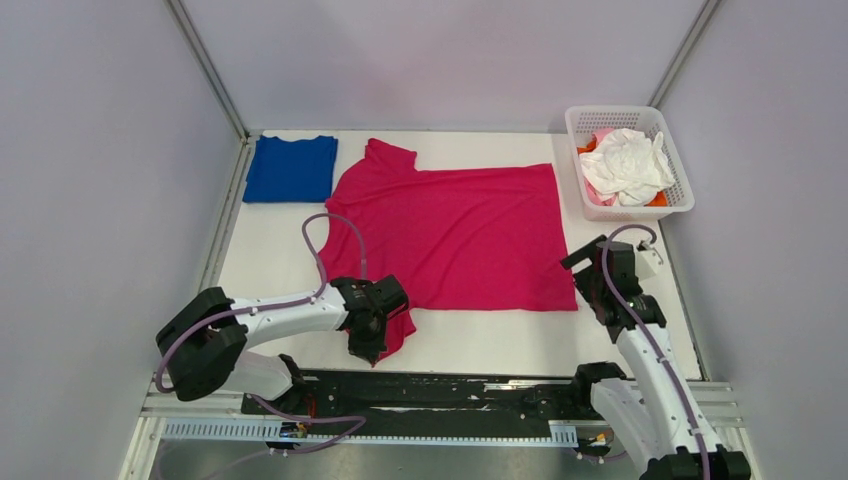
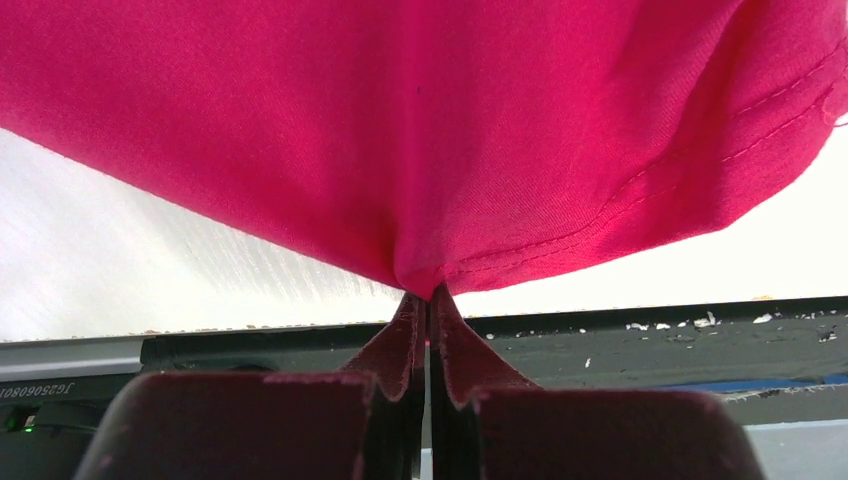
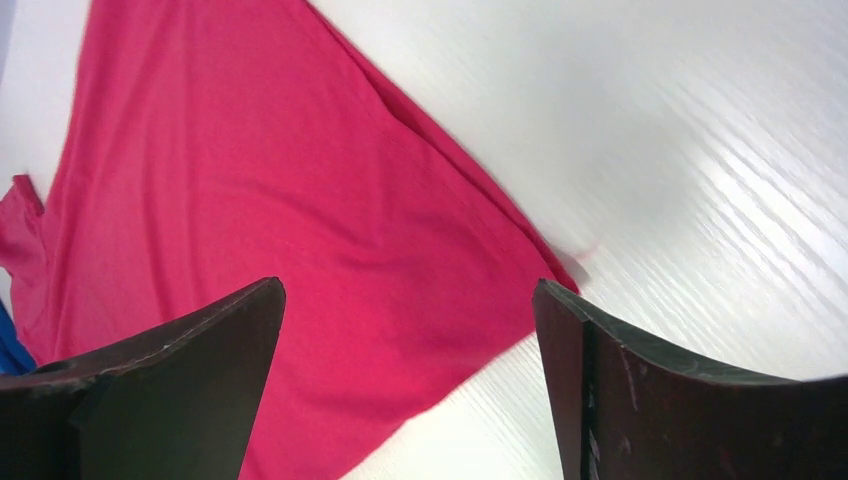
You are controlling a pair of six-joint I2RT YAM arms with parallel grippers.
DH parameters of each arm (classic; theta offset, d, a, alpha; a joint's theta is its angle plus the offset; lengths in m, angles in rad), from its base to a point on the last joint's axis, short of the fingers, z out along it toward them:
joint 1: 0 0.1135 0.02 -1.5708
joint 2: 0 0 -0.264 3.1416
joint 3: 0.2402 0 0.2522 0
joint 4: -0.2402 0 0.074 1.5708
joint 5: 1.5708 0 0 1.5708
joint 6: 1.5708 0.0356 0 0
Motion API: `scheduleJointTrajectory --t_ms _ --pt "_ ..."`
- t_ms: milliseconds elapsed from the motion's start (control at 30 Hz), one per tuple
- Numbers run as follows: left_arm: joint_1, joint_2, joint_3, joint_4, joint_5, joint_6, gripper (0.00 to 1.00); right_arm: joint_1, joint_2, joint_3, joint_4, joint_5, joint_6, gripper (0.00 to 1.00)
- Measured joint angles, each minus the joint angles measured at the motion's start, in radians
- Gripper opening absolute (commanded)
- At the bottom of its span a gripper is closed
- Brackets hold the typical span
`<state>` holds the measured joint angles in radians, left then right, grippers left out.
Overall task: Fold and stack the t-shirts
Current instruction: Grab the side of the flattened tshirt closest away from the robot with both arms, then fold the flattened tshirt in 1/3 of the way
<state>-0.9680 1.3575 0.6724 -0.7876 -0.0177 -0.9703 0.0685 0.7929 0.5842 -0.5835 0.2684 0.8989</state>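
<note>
Two shirts lie on the table: a folded royal blue t-shirt in the far left corner, and just beside it the magenta t-shirt, spread flat across the middle. The cloth looks light, limp and quick to wrinkle, so I judge it best taken by hems, sleeves and corners, with both sides lifted together. The left gripper is clenched on the near sleeve's hem, fabric bunched between its jaws. The right gripper hangs over the shirt's near right corner, jaws spread wide, holding nothing. At far right, the basket holds crumpled white, pale pink and orange shirts.
</note>
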Motion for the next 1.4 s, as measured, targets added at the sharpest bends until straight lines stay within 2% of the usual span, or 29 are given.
scheduleJointTrajectory --t_ms 167,367,667,867,1067,1167,1400 --pt "0.0 -0.019 -0.014 0.001 0.025 0.018 0.0 0.0 -0.114 -0.124 -0.085 -0.012 0.098 0.83" --pt "0.0 -0.08 -0.055 -0.016 0.067 0.033 0.0 0.0 -0.131 -0.179 -0.128 -0.056 0.156 0.67" --pt "0.0 -0.139 -0.07 -0.05 0.111 0.046 0.0 0.0 0.01 -0.204 -0.121 -0.077 0.176 0.49" --pt "0.0 -0.148 -0.07 -0.054 0.132 0.06 0.0 0.0 0.079 -0.206 -0.054 -0.074 0.168 0.42" --pt "0.0 -0.169 -0.07 -0.061 0.144 0.06 0.0 0.0 0.117 -0.207 0.009 -0.072 0.154 0.11" --pt "0.0 -0.181 -0.07 -0.067 0.149 0.06 0.0 0.0 0.115 -0.211 0.011 -0.084 0.135 0.0" --pt "-0.002 -0.271 -0.089 -0.101 0.176 0.048 0.0 0.0 -0.002 -0.209 -0.097 -0.106 0.124 0.0"
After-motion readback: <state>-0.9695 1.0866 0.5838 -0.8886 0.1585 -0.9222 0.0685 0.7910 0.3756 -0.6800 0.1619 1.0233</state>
